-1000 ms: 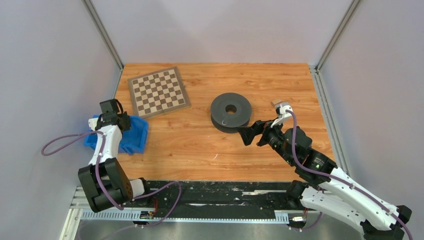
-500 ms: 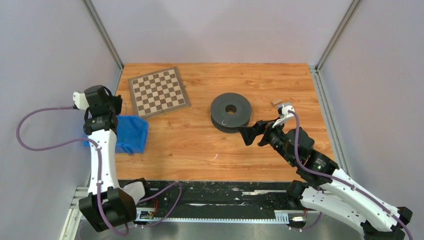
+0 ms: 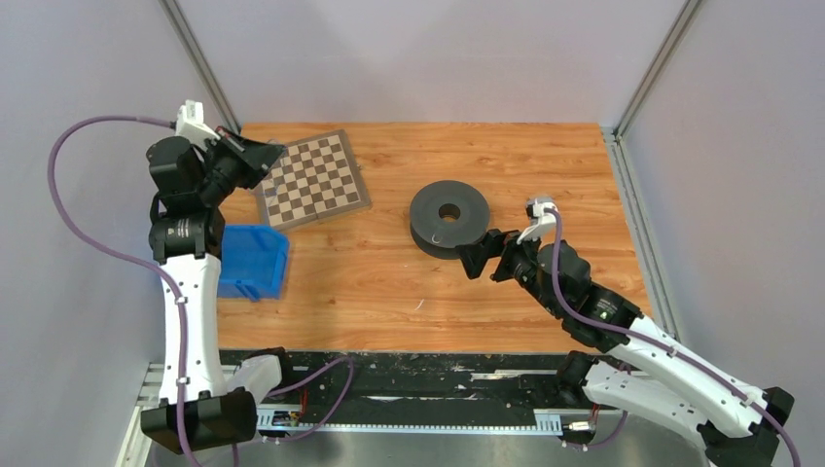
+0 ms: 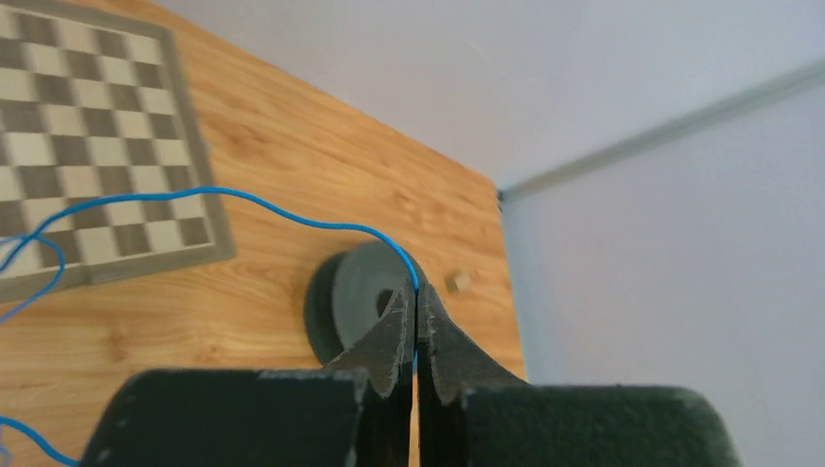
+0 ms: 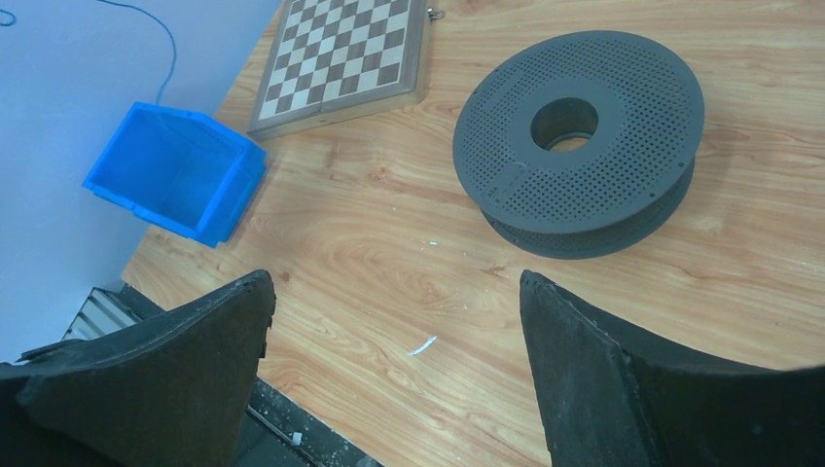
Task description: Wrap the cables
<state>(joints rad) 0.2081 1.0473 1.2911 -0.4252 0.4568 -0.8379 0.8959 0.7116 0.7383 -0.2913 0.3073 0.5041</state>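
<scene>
A wooden table (image 3: 389,282) walled on three sides by pale panels holds two white-and-black robot arms bolted at its near edge. The left arm stands tall at the far-left corner, its gripper (image 3: 255,156) raised above the edge of a chessboard (image 3: 309,178). The right arm reaches low across the table, its gripper (image 3: 479,255) spread wide and empty, just short of a dark grey perforated spool (image 3: 448,219) that lies flat near the middle. A blue plastic bin (image 3: 255,261), seen empty from the right wrist, sits at the table's left edge, near the chessboard's near corner. The left gripper's fingers (image 4: 389,336) are pressed together on the thin blue cable (image 4: 195,195). In the left wrist view it rises from the fingertips, arcs in front of the chessboard and loops at the picture's left edge. The top view barely shows the cable.
</scene>
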